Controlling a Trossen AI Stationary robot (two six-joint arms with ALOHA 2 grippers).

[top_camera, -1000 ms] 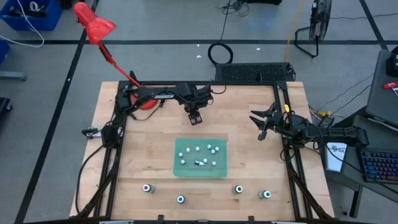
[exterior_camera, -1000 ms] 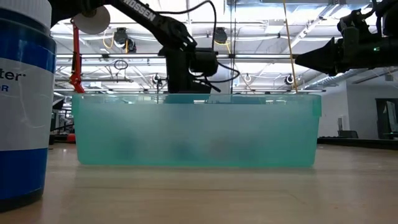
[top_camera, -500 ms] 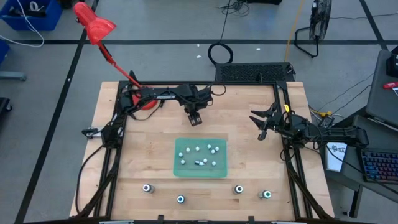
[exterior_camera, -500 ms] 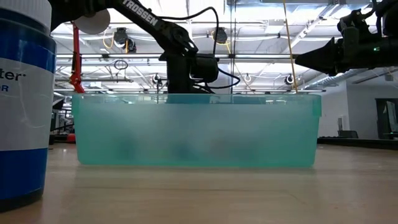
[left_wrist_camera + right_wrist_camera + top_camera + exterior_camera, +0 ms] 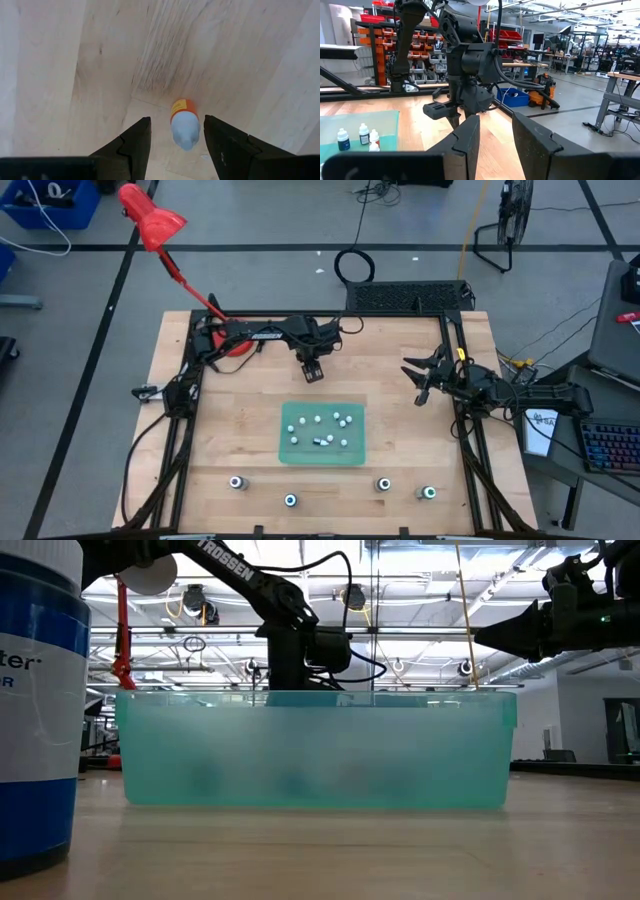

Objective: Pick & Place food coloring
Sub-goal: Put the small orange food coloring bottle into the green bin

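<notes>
On the wooden worktop (image 5: 230,430), a red lamp (image 5: 150,222) leans in from the far left corner. The left gripper (image 5: 313,371) hangs low over bare wood beyond the green tray (image 5: 322,456), its fingers (image 5: 135,145) spread wide either side of a small bottle (image 5: 184,126) standing upright with an orange label, not touching it. More little bottles (image 5: 318,425) stand inside the tray. Four dark round jars (image 5: 290,500) line the near edge, well apart. The right gripper (image 5: 421,380) hovers near the right side, fingers (image 5: 462,142) parted and empty.
</notes>
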